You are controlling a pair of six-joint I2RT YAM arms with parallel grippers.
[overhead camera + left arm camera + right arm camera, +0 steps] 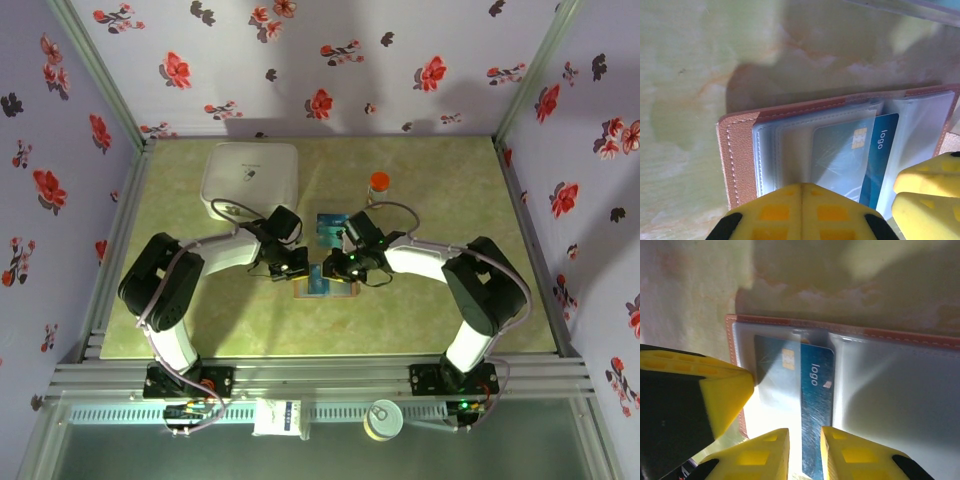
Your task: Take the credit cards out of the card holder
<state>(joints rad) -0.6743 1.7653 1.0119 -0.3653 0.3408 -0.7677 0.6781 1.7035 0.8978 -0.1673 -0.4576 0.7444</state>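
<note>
One credit card (816, 390), seemingly stiff and slick, juts from the card holder (740, 155) in the middle of the desk (450, 310). Our right claw (805, 452) narrowly straddles its exposed edge, and we cannot tell if it pinches. Our left claw (801, 200), closed and empty, pins the holder.

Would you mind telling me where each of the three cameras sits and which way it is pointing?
Top external: above and behind the arms, facing down at the table; both arms and bases show, left hand and right hand meeting over the card holder.
Left wrist: on the left arm, facing down onto the card holder; its yellow fingers at the bottom edge.
Right wrist: on the right arm, facing down; its fingers flank the blue card.
Shared: both wrist views show that card and the other arm's fingers.
</note>
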